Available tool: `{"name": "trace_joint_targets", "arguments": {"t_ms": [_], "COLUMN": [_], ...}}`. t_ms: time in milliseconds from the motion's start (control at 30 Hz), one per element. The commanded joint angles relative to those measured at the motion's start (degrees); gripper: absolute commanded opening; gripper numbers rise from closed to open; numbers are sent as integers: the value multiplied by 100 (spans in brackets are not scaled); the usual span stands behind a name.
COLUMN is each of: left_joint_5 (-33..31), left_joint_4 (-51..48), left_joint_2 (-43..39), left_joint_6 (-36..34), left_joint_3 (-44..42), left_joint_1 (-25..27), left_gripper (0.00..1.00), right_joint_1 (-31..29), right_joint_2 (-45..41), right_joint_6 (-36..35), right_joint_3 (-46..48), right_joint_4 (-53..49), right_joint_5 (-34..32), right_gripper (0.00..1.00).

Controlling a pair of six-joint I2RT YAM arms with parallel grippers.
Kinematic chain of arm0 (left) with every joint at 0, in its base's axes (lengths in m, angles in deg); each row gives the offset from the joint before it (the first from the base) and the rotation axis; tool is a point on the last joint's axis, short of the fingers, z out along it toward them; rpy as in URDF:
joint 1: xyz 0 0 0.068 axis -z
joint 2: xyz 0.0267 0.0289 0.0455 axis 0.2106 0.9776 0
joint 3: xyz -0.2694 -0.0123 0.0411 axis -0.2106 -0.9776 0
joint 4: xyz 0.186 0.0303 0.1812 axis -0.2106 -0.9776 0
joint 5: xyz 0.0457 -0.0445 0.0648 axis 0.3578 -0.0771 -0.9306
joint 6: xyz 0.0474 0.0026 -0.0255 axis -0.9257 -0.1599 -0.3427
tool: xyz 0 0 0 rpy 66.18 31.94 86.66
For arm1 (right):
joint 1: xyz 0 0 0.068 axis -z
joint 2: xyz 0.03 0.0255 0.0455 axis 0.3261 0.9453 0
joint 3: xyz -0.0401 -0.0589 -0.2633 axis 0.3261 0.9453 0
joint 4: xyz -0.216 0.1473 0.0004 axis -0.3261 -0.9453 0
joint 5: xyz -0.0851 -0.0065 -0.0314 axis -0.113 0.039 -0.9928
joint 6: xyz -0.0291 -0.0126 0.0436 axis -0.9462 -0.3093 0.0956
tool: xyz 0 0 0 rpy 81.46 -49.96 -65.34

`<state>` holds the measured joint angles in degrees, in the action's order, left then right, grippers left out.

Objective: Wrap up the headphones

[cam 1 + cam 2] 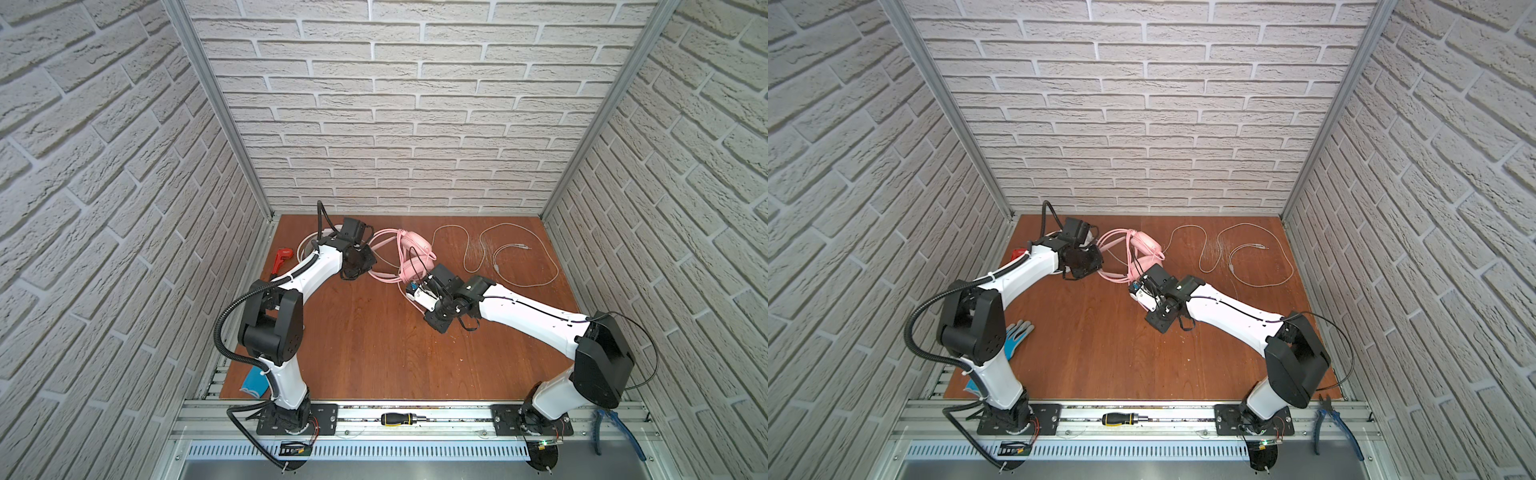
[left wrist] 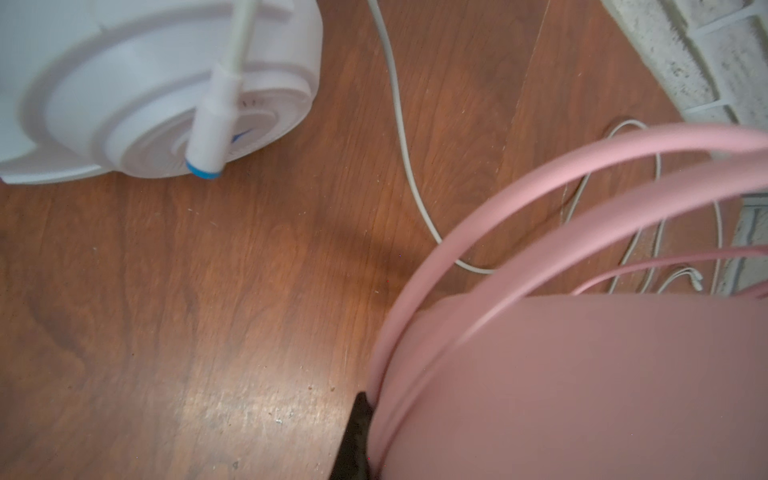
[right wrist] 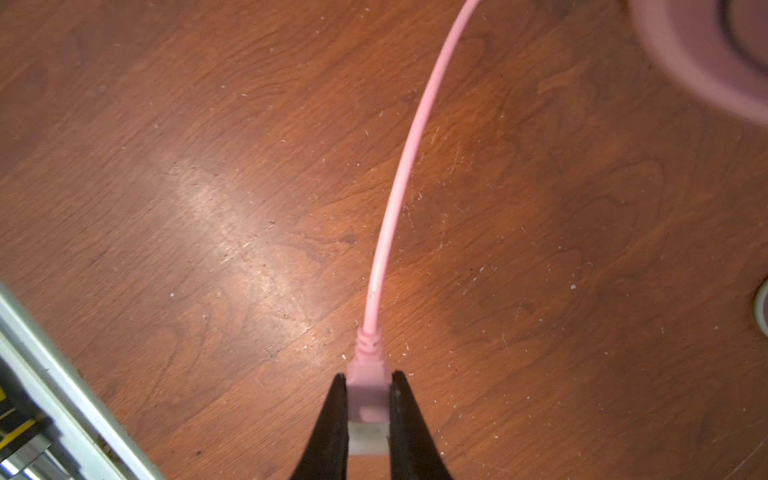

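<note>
**Partner:** What are you holding right now?

**Me:** I'm pinching the plug [image 3: 368, 397] of the pink cable [image 3: 409, 153] in my right gripper [image 3: 369, 376], with the jaws nearly together and the plug squeezed between them. My left gripper [image 1: 358, 266] is closed all the way on the headband of the pink headset [image 1: 417, 245]. Only one finger is showing in my wrist view, pressed against the band.

**Partner:** And where's everything lying?

**Me:** I'm placing it all from the pink headset. Its cable is looping around its headband on my left gripper's side, and the plug end is held just in front of it. The white headset [image 2: 124, 83] is sitting near it on its left, behind my left arm. The white cable [image 2: 400, 124] is starting close beside it and sprawling off to its right. I can't tell whether the earcups are resting on the table [image 1: 365, 332].

**Partner:** What are you worrying about?

**Me:** I'm judging the last turn of the wrap as the risky part. The short free length is leaving me little slack, so if I'm pulling too hard I could drag the band out of my left grip or pop loops off. The plug looks smooth, so a sideways tug could twist it loose. The white cable is running close enough that I could catch it in the wrap.
</note>
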<state>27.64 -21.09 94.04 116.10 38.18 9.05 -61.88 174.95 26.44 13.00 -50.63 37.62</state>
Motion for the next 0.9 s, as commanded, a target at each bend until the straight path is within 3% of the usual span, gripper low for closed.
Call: {"name": "trace_joint_targets", "arguments": {"t_ms": [0,333,600,867], "left_joint_5": [-38,-329,-455,-422], "left_joint_4": [87,-338,-637,-723], "left_joint_2": [85,342,464,499], "left_joint_6": [-73,-285,-533,-730], "left_joint_3": [317,621,752,705], "left_joint_1": [63,243,351,487], "left_gripper": [0,0,0,0], "right_joint_1": [-100,-153,-153,-103], "right_joint_2": [-240,-335,-536,-109], "right_joint_6": [-296,-613,-618,-677], "right_joint_3": [-200,-443,-575,-1323], "right_joint_4": [-210,-448,-155,-213], "right_joint_5": [243,703,722,317], "right_gripper": [5,5,5,6]}}
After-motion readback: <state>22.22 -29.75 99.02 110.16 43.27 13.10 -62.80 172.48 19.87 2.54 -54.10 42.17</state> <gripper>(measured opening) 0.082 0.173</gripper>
